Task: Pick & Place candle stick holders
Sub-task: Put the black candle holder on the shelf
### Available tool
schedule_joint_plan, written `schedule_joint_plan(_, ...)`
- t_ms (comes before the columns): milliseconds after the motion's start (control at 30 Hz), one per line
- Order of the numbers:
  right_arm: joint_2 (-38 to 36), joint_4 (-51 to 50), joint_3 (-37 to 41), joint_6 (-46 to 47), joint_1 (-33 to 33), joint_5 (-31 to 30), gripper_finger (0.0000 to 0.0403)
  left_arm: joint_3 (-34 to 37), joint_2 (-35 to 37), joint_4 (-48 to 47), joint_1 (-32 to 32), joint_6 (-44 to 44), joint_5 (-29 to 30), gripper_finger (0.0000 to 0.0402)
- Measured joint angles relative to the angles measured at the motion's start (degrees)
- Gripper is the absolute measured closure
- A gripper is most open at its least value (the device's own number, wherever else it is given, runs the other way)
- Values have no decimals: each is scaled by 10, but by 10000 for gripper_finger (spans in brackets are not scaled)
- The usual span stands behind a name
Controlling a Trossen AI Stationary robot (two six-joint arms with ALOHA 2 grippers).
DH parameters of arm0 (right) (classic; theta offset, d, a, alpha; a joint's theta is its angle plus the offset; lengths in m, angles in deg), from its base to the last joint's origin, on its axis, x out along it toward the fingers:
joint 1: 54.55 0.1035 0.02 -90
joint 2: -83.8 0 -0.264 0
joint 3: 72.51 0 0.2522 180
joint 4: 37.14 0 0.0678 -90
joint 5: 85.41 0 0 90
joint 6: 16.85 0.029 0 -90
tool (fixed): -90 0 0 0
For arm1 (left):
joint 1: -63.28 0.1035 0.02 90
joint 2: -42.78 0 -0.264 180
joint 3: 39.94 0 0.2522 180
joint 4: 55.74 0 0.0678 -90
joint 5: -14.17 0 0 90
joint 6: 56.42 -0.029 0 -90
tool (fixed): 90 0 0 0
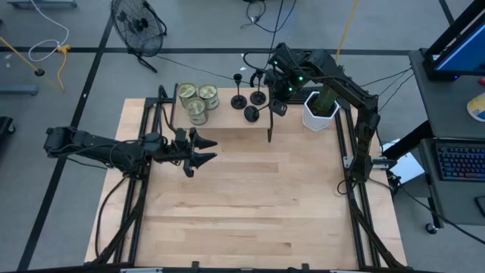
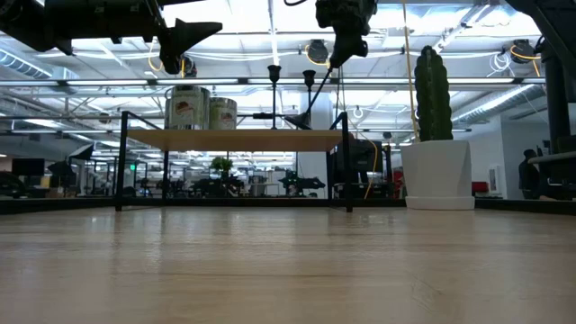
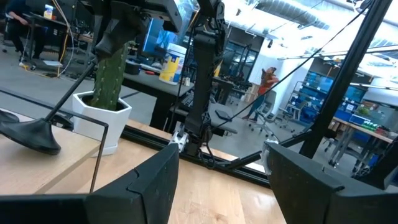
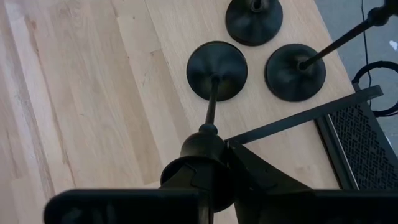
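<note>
Seemingly clamped, candle stick holder (image 4: 216, 74) top between right fingers (image 4: 261, 180), tilted

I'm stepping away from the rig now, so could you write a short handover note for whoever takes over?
Right gripper is shut on one candle stick holder by its cup top; its base sits on the shelf. The other two holders stand beside it on the shelf, untouched. Left gripper is open, raised over the table, holding nothing. Nothing moved off the shelf yet; all three remain to place.

Three candle stick holders (image 1: 251, 114) on the shelf (image 1: 227, 121), jars (image 1: 197, 101) left, potted cactus (image 1: 321, 108) seemingly right beside it.
</note>
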State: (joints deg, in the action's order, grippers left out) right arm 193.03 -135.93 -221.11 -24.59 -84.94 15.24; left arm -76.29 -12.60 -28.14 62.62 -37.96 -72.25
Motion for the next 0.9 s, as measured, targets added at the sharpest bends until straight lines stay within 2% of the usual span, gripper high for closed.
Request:
schedule_joint_plan(233, 0, 1, 0, 0, 0, -17, 361, 0, 0, 0, 0, 0, 0, 163)
schedule_joint_plan(567, 0, -1, -1, 0, 0, -15, 375, 0, 0, 0, 0, 0, 1, 163)
schedule_joint_plan(900, 0, 13, -1, -3, 0, -19, 344, 0, 0, 0, 0, 0, 1, 163)
